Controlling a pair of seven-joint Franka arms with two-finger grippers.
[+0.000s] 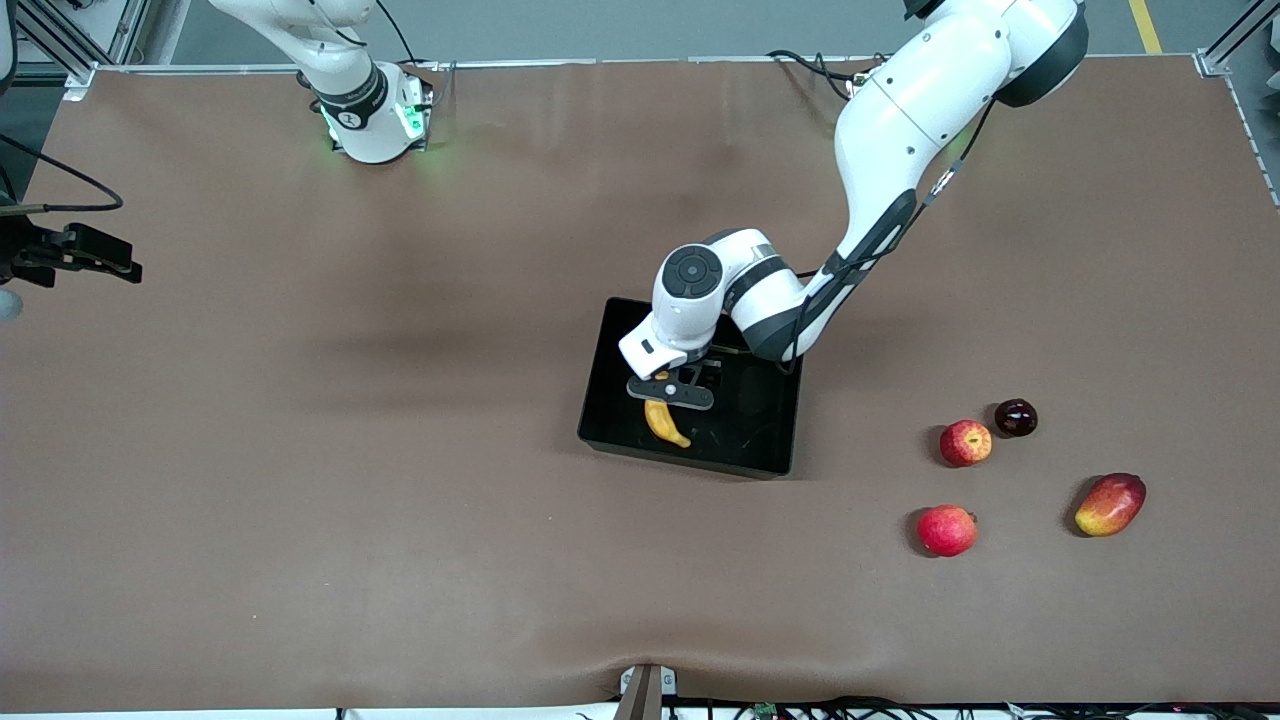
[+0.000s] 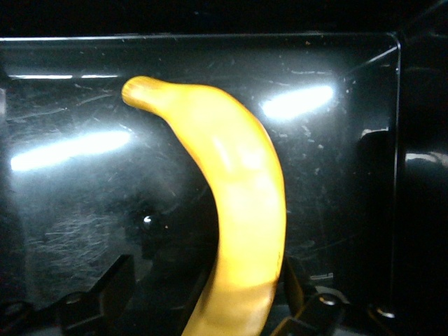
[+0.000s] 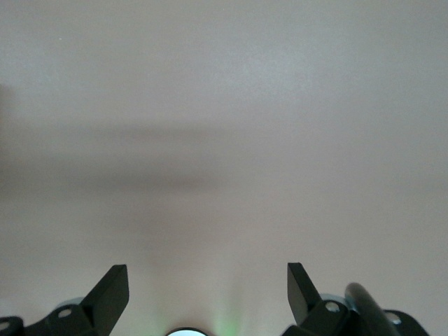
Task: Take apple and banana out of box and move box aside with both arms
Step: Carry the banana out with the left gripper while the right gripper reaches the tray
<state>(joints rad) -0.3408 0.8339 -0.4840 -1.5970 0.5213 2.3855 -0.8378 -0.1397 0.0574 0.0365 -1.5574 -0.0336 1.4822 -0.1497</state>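
so the left gripper [image 1: 672, 393] is down inside the black tray [image 1: 760, 455], with the banana [image 1: 663, 421] running between its two fingers; in the left wrist view the banana [image 2: 241, 210] fills the gap, one finger [image 2: 105, 290] standing clearly off it, the other [image 2: 297, 283] right at its edge. Honestly can't tell whether the jaws are pinching it or just loosely around it, they look fairly wide either way. The banana's free end points toward the front camera and sits low over the glossy tray floor [image 2: 70, 182], inside the walls, at the right arm's end of the tray. The right gripper [image 3: 208, 287] is spread wide open with nothing between its fingers, only bare brown table [image 3: 224, 105] under it; that arm waits up at its own end, off at the edge of the front view [image 1: 75, 255]. Rest of the fruit is well apart from the tray, toward the left arm's end: the streaky red-yellow apple [image 1: 965, 442], a dark round fruit [image 1: 1015, 417] just beside it, a plain red round fruit [image 1: 946, 530] nearer the front camera, and the oval mango [image 1: 1110, 504]. Nothing lies between them and the tray
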